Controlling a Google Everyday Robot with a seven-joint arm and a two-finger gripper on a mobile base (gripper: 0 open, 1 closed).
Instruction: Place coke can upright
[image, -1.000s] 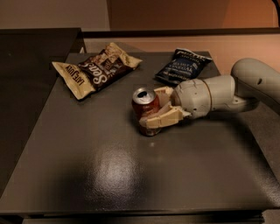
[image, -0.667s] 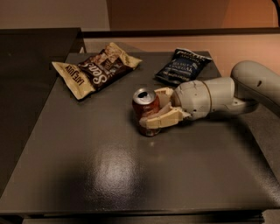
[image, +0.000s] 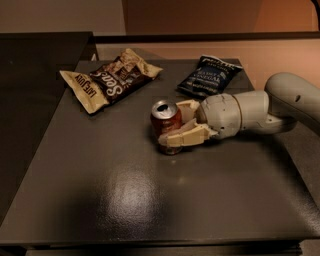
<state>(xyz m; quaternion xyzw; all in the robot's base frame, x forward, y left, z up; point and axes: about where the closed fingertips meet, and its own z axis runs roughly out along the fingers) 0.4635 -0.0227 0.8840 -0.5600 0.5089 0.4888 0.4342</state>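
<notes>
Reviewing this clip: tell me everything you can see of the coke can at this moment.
The coke can is small, red and metallic-looking, with a silver top that shows a dark opening. It stands upright near the middle of the dark table, in front of the brown snack bag and the blue snack bag, apart from both. The gripper reaches in from the right and is open around it: one pale finger crosses its lower front and the other sits behind its right side.
</notes>
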